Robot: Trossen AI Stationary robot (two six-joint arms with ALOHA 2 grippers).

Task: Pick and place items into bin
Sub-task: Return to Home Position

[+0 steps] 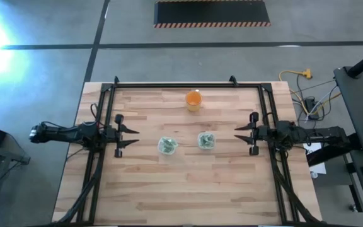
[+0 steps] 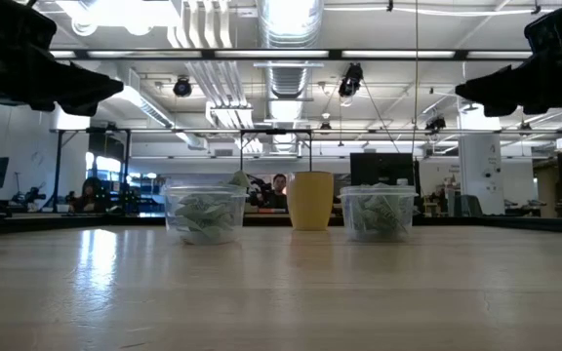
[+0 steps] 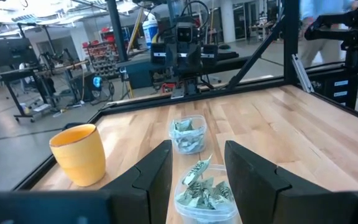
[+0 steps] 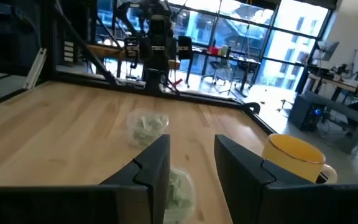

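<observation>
Pale green and whitish wrinkly items fill two small clear plastic tubs, the only bins in view. The left tub and the right tub stand on their bases mid-table. My left gripper is at the table's left, level and open, pointing at the left tub from a short way off. My right gripper is at the table's right, level and open, pointing at the right tub. Both hang above the tabletop with nothing between their fingers.
An orange cup stands upright near the table's far edge, behind the tubs. A dark metal frame runs along the table's far, left and right edges. Bare wood lies between the tubs and the near edge. People sit in the room beyond.
</observation>
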